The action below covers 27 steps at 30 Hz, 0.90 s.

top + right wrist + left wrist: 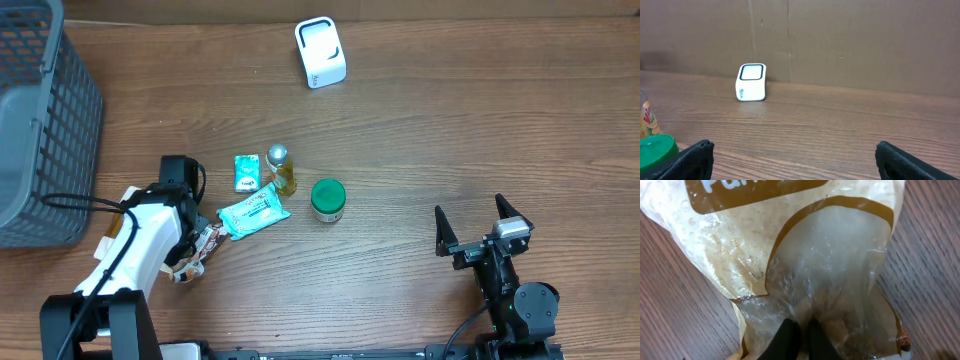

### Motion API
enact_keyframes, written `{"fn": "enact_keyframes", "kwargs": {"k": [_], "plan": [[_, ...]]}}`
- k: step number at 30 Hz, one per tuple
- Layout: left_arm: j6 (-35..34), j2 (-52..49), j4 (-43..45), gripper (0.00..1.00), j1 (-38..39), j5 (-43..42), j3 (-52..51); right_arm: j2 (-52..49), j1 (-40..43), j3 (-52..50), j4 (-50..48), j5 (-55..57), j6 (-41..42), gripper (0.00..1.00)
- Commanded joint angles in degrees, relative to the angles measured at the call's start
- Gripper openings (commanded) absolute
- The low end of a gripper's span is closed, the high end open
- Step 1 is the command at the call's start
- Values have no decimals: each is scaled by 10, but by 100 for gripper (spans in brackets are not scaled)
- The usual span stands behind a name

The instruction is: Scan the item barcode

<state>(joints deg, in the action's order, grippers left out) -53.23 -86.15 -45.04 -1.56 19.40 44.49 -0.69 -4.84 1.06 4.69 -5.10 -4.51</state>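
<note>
A clear plastic snack bag (830, 255) with brown and gold print fills the left wrist view. My left gripper (801, 330) is shut on its crinkled lower edge, with the plastic pinched between the black fingers (785, 337). From overhead the bag (203, 247) lies at the table's left front, under my left gripper (186, 256). The white barcode scanner (320, 52) stands at the far middle of the table and also shows as the scanner (751, 82) in the right wrist view. My right gripper (472, 213) stands wide open at the front right, and the right gripper (795, 146) has nothing between its fingers.
A teal wipes packet (253, 212), a small green packet (246, 172), a small bottle (281, 168) and a green-lidded jar (327, 199) lie mid-table. A grey mesh basket (60, 140) stands at the far left. A brown wall rises behind the scanner.
</note>
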Motion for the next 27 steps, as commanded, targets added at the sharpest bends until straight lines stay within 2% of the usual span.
{"fn": "enact_keyframes", "kwargs": {"k": [1, 3, 5, 7, 9, 14, 21, 27], "plan": [[44, -14, -39, 7, -10, -51, 32, 4, 4, -6, -3, 3, -2, 100], [82, -15, -46, 4, -15, -71, 60, 4, 4, -6, -3, 3, -2, 100], [173, -15, -28, 10, -15, -110, 79, 4, 4, -6, -3, 3, -2, 100], [212, -15, -12, 16, -15, -128, 88, 4, 4, -6, -3, 3, -2, 100], [212, -15, -14, 20, -15, -131, 90, 4, 4, -6, -3, 3, -2, 100], [210, -15, -56, 38, -16, -125, 97, 4, 4, -6, -3, 3, -2, 100], [205, -15, -52, 62, -39, -103, 98, 4, 4, -6, -3, 3, -2, 100], [220, -15, -48, 62, -49, -98, 95, 4, 4, -6, -3, 3, -2, 100]]}}
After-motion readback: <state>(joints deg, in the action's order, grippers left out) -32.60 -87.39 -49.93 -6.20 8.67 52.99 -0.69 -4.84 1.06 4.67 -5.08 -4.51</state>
